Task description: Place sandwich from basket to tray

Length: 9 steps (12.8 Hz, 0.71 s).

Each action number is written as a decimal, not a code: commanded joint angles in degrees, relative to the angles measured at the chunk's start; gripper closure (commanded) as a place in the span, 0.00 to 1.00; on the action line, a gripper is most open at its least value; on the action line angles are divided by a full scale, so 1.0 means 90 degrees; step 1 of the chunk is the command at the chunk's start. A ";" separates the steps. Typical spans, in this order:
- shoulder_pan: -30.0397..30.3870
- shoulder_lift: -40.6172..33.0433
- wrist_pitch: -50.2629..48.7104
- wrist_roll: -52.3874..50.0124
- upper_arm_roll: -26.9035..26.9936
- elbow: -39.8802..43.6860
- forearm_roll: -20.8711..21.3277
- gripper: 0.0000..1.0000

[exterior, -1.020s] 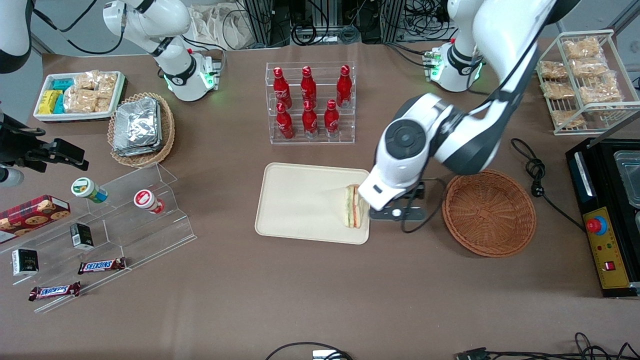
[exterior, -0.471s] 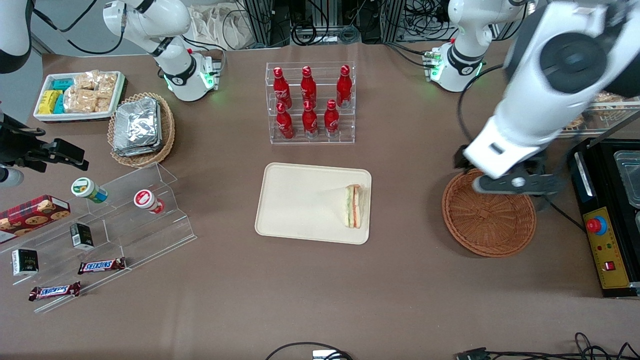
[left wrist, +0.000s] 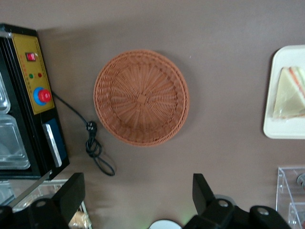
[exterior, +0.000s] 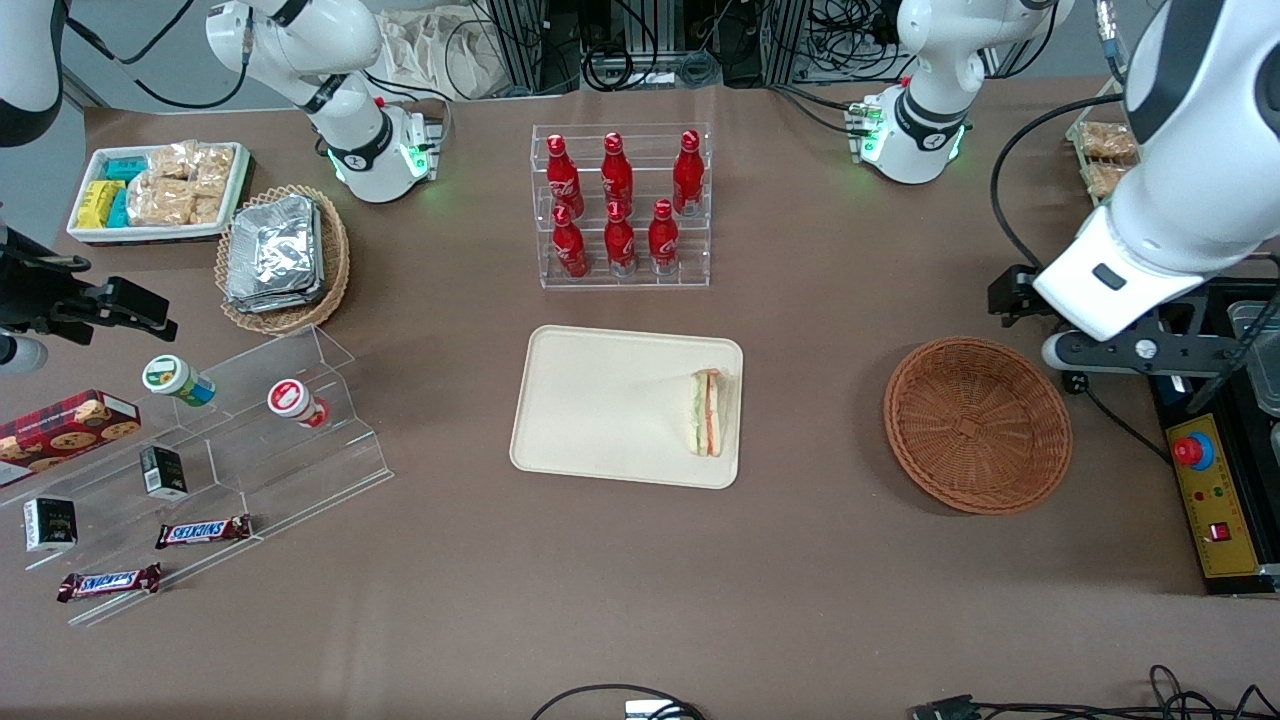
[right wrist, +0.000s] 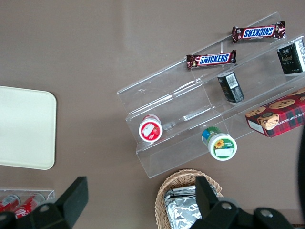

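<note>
Front view shows the sandwich [exterior: 707, 412] lying on the tray [exterior: 590, 400], at the tray's edge nearest the basket [exterior: 977, 425], standing on one crust side with its green, orange and red layers facing up. My gripper [exterior: 1135, 350] hangs high above the table, beside the basket toward the working arm's end and over the edge of the black control box [exterior: 1205, 470]. From my wrist I see my two fingers [left wrist: 71, 193] spread wide with nothing between them, and below them the basket [left wrist: 141, 97] with no food in it and well apart from the tray [left wrist: 286, 93], where the sandwich [left wrist: 289, 93] rests. By my judgement the job is done — the wedge is where it should be. It looks light and soft; white bread would dent under a hard squeeze, and the filling could slide out sideways. If I had to take it again, I would close gently across the two flat bread faces, near the middle of the wedge — not on the thin tip, which would crush or bend.
</note>
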 commanded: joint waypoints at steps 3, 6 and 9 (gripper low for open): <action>0.0089 -0.0420 -0.0319 0.0122 -0.0057 -0.0540 -0.0300 0.00; -0.0299 -0.0848 -0.0203 0.0347 0.0613 -0.0968 -0.0455 0.00; -0.0799 -0.1560 0.0449 0.0677 0.1737 -0.1914 -0.1003 0.00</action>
